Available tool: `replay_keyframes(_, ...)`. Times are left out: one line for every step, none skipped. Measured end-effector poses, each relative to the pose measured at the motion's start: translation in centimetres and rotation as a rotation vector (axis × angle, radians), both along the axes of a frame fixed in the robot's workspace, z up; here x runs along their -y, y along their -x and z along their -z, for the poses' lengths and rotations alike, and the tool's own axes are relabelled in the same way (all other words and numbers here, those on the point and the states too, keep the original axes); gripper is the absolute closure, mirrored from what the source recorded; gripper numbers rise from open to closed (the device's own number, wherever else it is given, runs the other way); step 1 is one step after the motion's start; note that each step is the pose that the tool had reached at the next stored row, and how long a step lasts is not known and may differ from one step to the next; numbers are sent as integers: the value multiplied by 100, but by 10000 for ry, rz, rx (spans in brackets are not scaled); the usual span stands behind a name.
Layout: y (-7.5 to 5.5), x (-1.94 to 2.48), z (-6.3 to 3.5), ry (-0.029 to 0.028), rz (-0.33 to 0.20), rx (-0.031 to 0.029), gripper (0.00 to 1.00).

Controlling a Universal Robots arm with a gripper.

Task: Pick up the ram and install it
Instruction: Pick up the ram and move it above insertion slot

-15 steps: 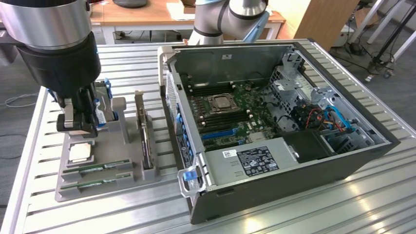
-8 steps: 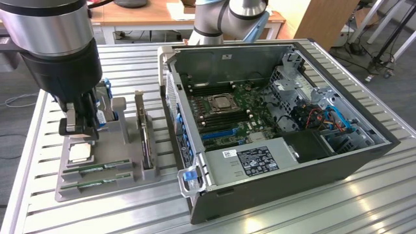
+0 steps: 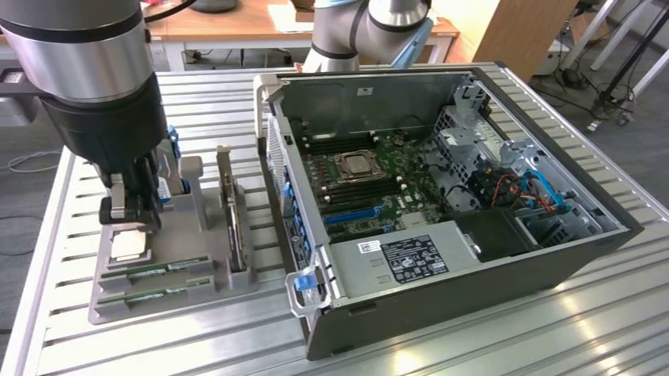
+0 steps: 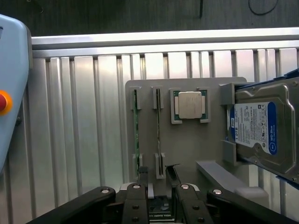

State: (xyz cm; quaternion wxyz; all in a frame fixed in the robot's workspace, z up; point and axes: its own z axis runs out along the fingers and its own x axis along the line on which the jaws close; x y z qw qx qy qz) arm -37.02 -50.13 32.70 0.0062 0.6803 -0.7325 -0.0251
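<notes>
Spread gripper (image 4: 158,181) hangs near ram sticks (image 4: 136,122) in holder (image 4: 191,144).

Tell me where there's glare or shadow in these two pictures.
Exterior view: bright patches glint off the metal table beside the computer case, whose interior sits in shade. Wrist view: the metal table shines strongly, while the gripper looks dark.

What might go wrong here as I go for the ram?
The open gripper seems lined up with one ram stick, but the second stick stands close beside it; a finger may clip it. The processor and hard drive sit close on the other side and might be bumped.
</notes>
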Motion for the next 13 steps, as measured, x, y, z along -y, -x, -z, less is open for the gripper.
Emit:
replay_keyframes(0,0,10,-1,0,1,70)
replay_keyframes(0,0,16,-1,0,1,70)
replay_keyframes(0,0,15,0,-1,-1,70)
replay_keyframes(0,0,16,1,-1,-1,70)
replay_keyframes(-1,4,16,0,-1,-1,70)
replay_keyframes(-2,13,17,0,-3,0,70)
replay_keyframes(-1,23,17,0,-2,0,70)
replay_keyframes(0,34,17,0,0,0,70)
replay_keyframes(0,46,17,-1,-1,1,70)
replay_keyframes(0,57,17,-1,-1,1,70)
replay_keyframes(0,67,17,-1,-1,1,70)
replay_keyframes(0,76,17,-1,-1,0,70)
replay_keyframes(0,86,17,0,0,0,70)
